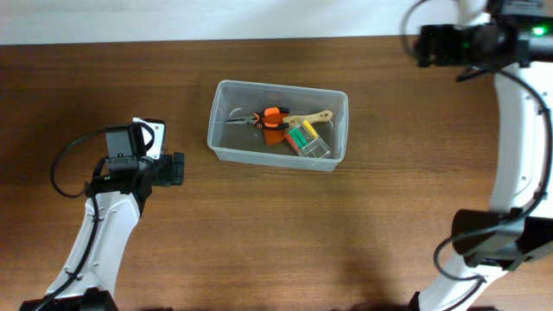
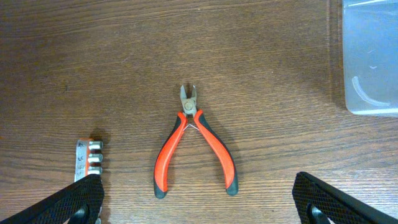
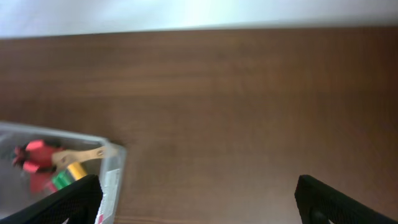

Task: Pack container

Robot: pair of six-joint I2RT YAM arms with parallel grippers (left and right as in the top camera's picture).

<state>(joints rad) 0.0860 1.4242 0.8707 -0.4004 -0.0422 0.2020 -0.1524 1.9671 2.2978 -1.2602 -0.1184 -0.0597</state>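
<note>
a dark brown wooden worktop (image 1: 363, 225) runs under a pale wall (image 1: 216, 17) at 12 o'clock.

my left pincer (image 2: 198, 204) hangs over the worktop at about 8 o'clock in the overhead view, spread wide and holding nothing. in its wrist view a small orange bit holder (image 2: 87, 160) with silver bits lies at 8 o'clock, just beside my left finger. red-handled cutters (image 2: 194, 148) lie flat in the middle, nose toward 12 o'clock, handles splayed toward 6 o'clock, apart from both fingers.

the container (image 1: 276, 157) sits on the worktop just toward 12 o'clock of the overhead centre, well apart from both arms. one corner shows at 2 o'clock in the left wrist view. inside lie orange-handled pliers (image 1: 272, 118), a wooden-handled brush (image 1: 316, 117) and a clear case (image 1: 309, 142) with green and yellow pieces, the case toward 4 o'clock of the pliers.

my right pincer (image 3: 199, 202) is up at 1 o'clock in the overhead view, also gaping wide and empty. in its wrist view, which is blurred, the container corner shows at 8 o'clock.
</note>
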